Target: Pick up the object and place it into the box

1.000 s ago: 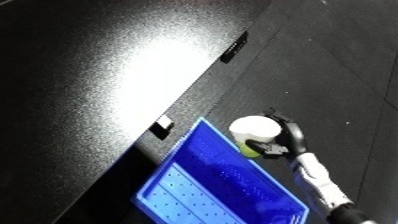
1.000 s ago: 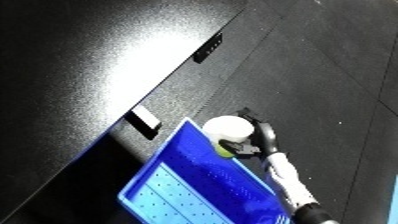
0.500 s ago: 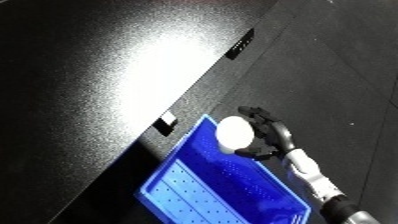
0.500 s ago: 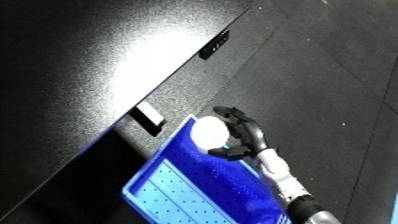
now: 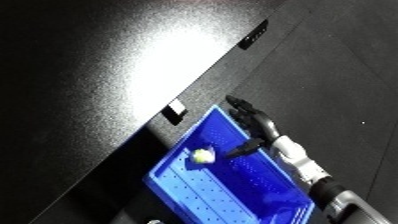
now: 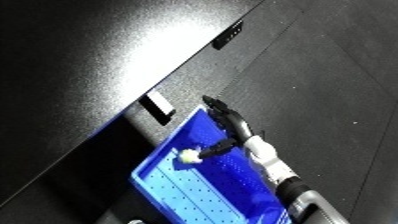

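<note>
The paper cup, small, pale and roundish, lies inside the blue bin [image 5: 191, 195], on the dotted floor toward the bin's ten o'clock end. It looks nearly round, so no long axis or pointing direction can be made out. It is not held. The right hand [image 5: 253, 120] sits at about two o'clock from the cup, over the bin's upper rim, with its fingers spread apart and fairly straight, clasping nothing; its thumb [image 5: 246, 147] reaches down toward eight o'clock, with its tip close beside the cup, and whether they touch cannot be told. The white and silver forearm [image 5: 300, 162] runs from the hand toward five o'clock, out of the lower right corner. The bin lies slanted, with its long sides running from about eleven o'clock to five o'clock, just beside the edge of a black table [image 5: 107, 75] that fills the upper left. A small white tag [image 6: 159, 105] sits on the table's side face, at eleven o'clock from the bin. Dark floor [image 5: 346, 65] fills the right side. The left hand does not show.
</note>
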Robot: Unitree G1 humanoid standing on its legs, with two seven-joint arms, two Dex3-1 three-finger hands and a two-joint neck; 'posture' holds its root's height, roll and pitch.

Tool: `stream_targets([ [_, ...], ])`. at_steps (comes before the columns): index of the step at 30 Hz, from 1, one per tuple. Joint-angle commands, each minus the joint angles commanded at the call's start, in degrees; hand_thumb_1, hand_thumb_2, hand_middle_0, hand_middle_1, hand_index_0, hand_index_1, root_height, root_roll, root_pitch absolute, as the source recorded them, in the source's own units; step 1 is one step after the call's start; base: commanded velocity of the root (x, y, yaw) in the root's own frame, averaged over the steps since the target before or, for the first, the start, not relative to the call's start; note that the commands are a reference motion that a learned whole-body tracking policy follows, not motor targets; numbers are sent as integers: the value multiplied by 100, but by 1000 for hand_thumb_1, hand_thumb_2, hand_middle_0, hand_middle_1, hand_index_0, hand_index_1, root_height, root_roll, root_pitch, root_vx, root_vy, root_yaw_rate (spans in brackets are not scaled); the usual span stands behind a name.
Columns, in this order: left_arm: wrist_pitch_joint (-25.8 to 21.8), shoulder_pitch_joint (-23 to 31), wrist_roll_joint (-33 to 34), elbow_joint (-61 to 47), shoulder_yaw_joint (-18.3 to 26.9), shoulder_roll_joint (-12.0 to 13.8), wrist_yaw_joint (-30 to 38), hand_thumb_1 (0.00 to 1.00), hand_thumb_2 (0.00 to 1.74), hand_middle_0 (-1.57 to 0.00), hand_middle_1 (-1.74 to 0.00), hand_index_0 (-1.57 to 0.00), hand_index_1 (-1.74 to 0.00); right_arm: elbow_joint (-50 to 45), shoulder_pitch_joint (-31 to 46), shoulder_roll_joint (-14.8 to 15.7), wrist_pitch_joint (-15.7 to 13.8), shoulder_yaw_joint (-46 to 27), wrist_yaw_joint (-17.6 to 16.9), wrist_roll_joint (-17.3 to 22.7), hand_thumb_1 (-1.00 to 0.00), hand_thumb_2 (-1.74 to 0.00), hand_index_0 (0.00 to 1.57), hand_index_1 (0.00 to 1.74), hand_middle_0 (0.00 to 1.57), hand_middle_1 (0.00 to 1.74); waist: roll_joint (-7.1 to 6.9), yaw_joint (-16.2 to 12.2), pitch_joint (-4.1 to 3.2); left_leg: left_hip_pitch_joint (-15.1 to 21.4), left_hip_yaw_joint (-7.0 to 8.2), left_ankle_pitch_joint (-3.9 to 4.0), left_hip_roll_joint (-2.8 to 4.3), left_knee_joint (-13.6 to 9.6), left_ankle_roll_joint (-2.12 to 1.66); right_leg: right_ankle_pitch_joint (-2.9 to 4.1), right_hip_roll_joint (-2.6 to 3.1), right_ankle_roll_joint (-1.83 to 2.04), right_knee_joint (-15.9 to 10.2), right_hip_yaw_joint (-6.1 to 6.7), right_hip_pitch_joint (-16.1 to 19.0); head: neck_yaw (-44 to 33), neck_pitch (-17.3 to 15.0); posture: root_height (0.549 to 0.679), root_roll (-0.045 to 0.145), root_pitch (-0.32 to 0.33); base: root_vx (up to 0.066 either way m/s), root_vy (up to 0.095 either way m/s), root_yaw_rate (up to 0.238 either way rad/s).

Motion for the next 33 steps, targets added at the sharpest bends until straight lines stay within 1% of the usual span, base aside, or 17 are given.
stream_targets([
  [4,-147,-49,108,-67,-32,39,78,0,0,0,0,0,0,-231,-97,131,263,301,239,-166,0,0,0,0,0,0,-44,124,-17,2,-53,13,8,-5,-15,-24,-75,4,9,-40,47,-675,-87,615,78,-9,-12,-60,143],
  [6,-253,-73,177,-97,-31,68,176,0,0,0,0,0,0,-303,-130,197,414,450,306,-170,0,0,0,0,0,0,-77,195,-28,-6,-87,32,14,-14,-20,-18,-118,12,-4,-72,66,-1034,-88,615,77,-11,-16,-82,152],
  [9,-373,-112,295,-115,-19,109,321,0,0,0,0,0,0,-309,-187,312,598,660,402,-186,0,0,0,0,0,0,-137,315,-47,-33,-153,68,21,-24,-32,5,-183,37,-45,-134,100,-1464,-118,616,76,-13,-13,-102,140],
  [12,-476,-134,423,-115,-15,159,421,0,0,0,0,0,0,-215,-283,425,589,869,320,-345,0,0,0,0,0,0,-198,438,-69,-75,-228,109,35,-34,-31,14,-240,63,-55,-206,122,-1866,-117,616,72,-15,-8,-109,108],
  [14,-545,-139,493,-114,-25,200,452,0,0,0,0,0,0,-168,-363,479,567,985,286,-366,0,0,0,0,0,0,-227,510,-80,-114,-272,138,42,-32,-29,3,-274,73,-38,-252,128,-2147,-111,616,69,-16,-11,-89,86],
  [17,-589,-158,534,-125,-36,263,465,0,0,0,0,0,0,-94,-457,548,648,1117,403,-338,0,0,0,0,0,0,-248,603,-94,-174,-330,168,43,-3,-27,-12,-333,94,-5,-315,131,-2668,-26,615,66,-17,-7,-70,84],
  [20,-582,-174,570,-136,-34,313,464,0,0,0,0,0,0,52,-525,610,779,1248,534,-434,0,0,0,0,0,0,-266,692,-108,-205,-375,181,52,48,-16,-21,-404,114,21,-379,156,-3201,102,615,63,-22,9,-64,110],
  [25,-547,-195,663,-153,-32,359,466,0,0,0,0,0,0,374,-578,695,1075,1400,730,-468,0,0,0,0,0,0,-285,830,-134,-222,-439,216,51,119,-8,-28,-495,137,71,-466,196,-4259,268,614,61,-32,27,-57,144],
  [28,-565,-222,758,-154,-49,367,526,0,0,0,0,0,0,605,-590,802,1159,1474,641,-522,0,0,0,0,0,0,-288,910,-145,-229,-478,257,31,136,-10,-20,-538,161,102,-516,205,-4842,305,613,59,-38,33,-55,180],
  [29,-581,-235,781,-155,-60,368,560,0,0,0,0,0,0,686,-599,847,1159,1499,592,-532,0,0,0,0,0,0,-284,940,-147,-232,-491,278,23,132,-11,-18,-553,171,113,-534,205,-5098,311,612,59,-39,26,-51,200],
  [33,-635,-294,804,-166,-96,378,628,0,0,0,0,0,0,958,-614,1039,1109,1573,442,-475,0,0,0,0,0,0,-254,1048,-135,-247,-538,372,-19,90,-20,-9,-612,215,162,-603,200,-5631,355,611,57,-44,15,-34,199],
])
